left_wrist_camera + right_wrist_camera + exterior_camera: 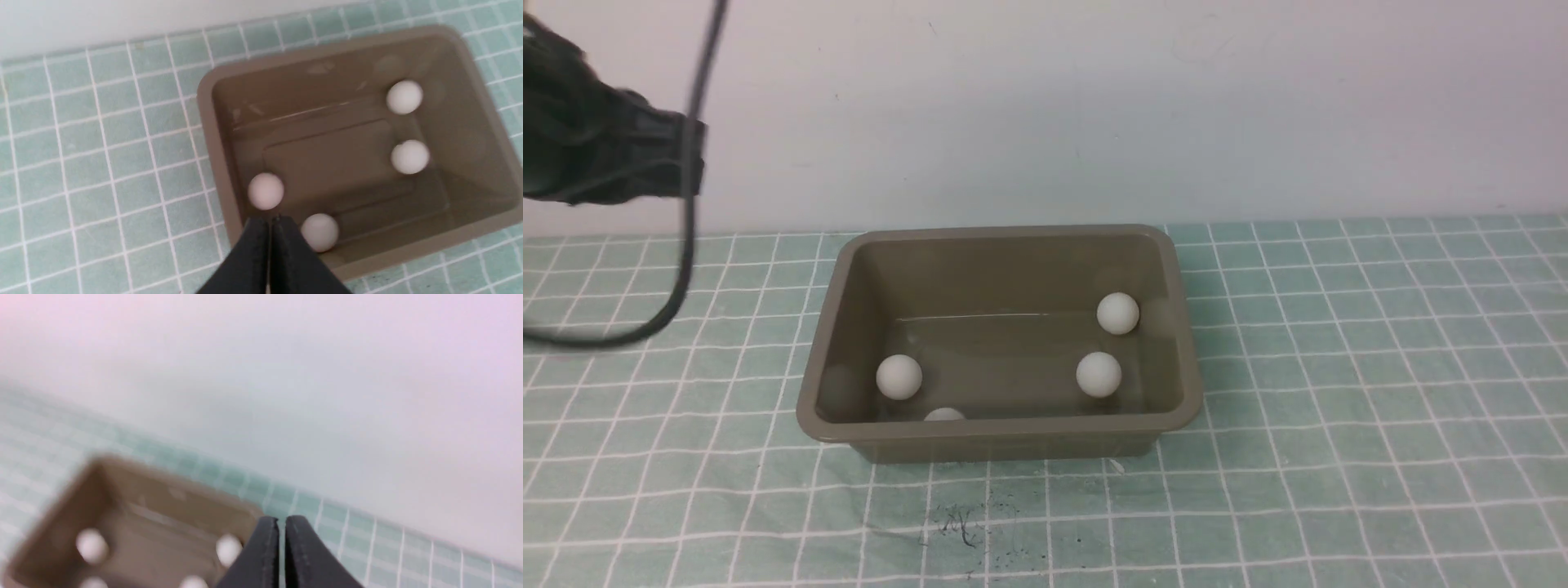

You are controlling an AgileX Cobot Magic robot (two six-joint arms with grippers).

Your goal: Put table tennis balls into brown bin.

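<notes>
We count four matte white table tennis balls [1098,374] inside the olive-brown rectangular plastic bin [1013,234], none seen on the green checked tabletop [1339,408]. Left tool [269,223] and right tool [282,523] are clenched, empty. We judge loading done; next, withdraw.

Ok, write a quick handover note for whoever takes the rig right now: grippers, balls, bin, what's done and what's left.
Grippers: the left gripper is shut and empty, raised off the checked cloth. The right gripper is shut and empty, out of the front view.
Things: four table tennis balls lie inside the brown bin, two at its left end and two at its right.
Done: every ball in view is binned.
Left: no ball shows on the cloth; check beyond the cameras.
</notes>
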